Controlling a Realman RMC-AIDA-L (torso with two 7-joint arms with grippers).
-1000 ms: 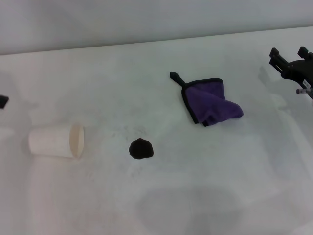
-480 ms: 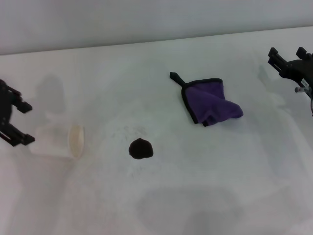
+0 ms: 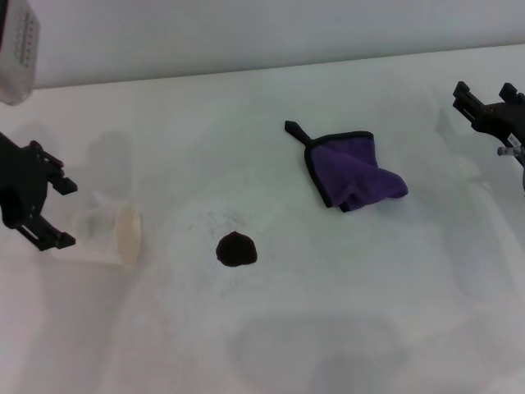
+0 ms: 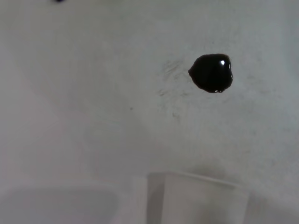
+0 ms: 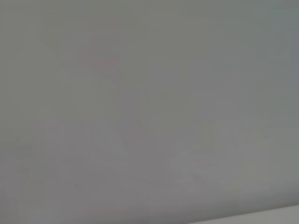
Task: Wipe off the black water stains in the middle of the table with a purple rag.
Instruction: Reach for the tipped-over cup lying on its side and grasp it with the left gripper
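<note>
The black water stains [image 3: 236, 249] are one small round dark blot on the white table [image 3: 271, 328], a little left of centre. The same blot shows glossy in the left wrist view [image 4: 211, 72]. The purple rag [image 3: 354, 171], crumpled and black-edged, lies behind and to the right of the blot. My left gripper [image 3: 60, 213] is open at the left edge, by the closed end of a toppled paper cup [image 3: 111, 235]. My right gripper [image 3: 486, 97] hangs open at the far right, apart from the rag. The right wrist view shows only plain grey surface.
The white paper cup [image 4: 196, 199] lies on its side with its mouth toward the blot, about a cup's length to the blot's left. The table's far edge [image 3: 262, 74] runs across the back. Part of a pale device [image 3: 18, 49] shows at the top left corner.
My left arm has come in from the left edge and now stands by the cup's closed end. The right gripper, rag, blot and cup stay where they were.
</note>
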